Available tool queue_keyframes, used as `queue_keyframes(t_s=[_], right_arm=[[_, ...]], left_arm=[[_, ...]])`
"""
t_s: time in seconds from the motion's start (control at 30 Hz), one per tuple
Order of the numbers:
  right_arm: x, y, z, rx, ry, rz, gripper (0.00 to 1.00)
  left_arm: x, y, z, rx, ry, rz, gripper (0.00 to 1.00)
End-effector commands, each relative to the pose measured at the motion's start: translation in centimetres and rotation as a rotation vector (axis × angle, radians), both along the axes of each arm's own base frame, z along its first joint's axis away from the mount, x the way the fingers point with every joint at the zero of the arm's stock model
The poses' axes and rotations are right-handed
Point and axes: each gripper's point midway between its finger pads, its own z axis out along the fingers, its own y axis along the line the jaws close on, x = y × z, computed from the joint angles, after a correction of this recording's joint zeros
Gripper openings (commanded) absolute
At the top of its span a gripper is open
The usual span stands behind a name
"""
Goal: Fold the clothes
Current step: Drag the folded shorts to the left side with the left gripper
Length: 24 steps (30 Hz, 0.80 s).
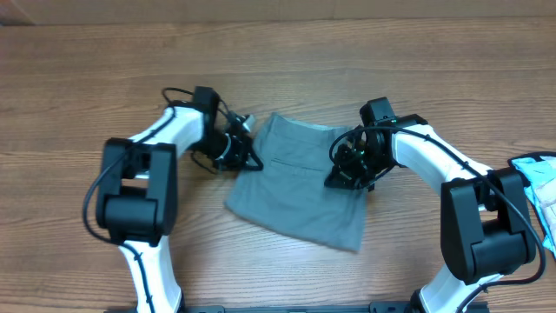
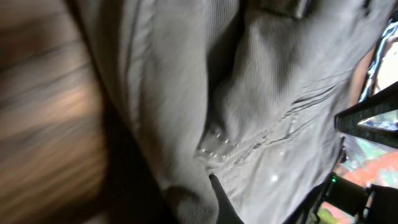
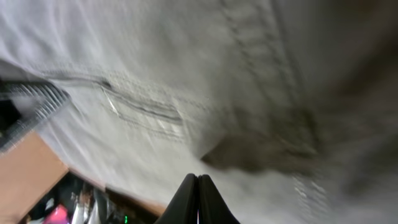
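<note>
We see both arms bent inward, wrists low over the table [image 1: 78, 78]. The grey shorts [image 1: 300, 187] lie at its centre between them. The left fingers [image 2: 219, 202] are clenched on the bunched left edge. The right fingers [image 3: 186, 202] are pressed together over the right edge; we cannot tell whether cloth is caught.

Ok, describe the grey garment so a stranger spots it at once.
Start with the wooden table: at its middle lie the grey shorts, left tool pinching one side, right tool shut over the other. Unlike the pale blue item at the right edge, they are plain grey with stitched seams.
</note>
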Motion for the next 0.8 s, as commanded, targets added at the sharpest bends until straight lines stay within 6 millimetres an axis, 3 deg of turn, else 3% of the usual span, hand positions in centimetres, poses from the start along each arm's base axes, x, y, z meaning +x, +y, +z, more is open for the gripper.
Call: queue_keyframes(t_s=[0.0,0.13,0.23,0.3,0.47,0.63,0.77], right_arm=[[0.4,0.6,1.8,0.096,-0.05,0.078,0.04],[0.7,0.2,2.3,0.1,-0.068,0.087,0.04],[0.7,0.2,2.3,0.1,-0.068,0.087,0.04],[0.7,0.2,2.3,0.1,-0.069,0.087,0.04],[0.6,0.2,2.3,0.099,-0.065,0.089,0.04],[0.4,0.0,2.2,0.085,-0.057,0.089,0.04],[0.4,-0.2,2.0,0.07,-0.055,0.09,0.04]], left_arm=[[4.2,3.2,7.2,-0.035,-0.23,0.06,0.04],[6.7,8.1,11.6,-0.011,-0.347,0.211,0.04],[8.1,13.0,12.5,0.067,-0.402,0.336,0.04],[8.5,16.4,11.7,0.138,-0.406,0.398,0.04],[7.9,24.4,7.7,0.33,-0.319,0.544,0.04],[5.8,30.1,4.1,0.451,-0.195,0.65,0.04],[3.5,34.6,2.7,0.558,-0.093,0.779,0.04]])
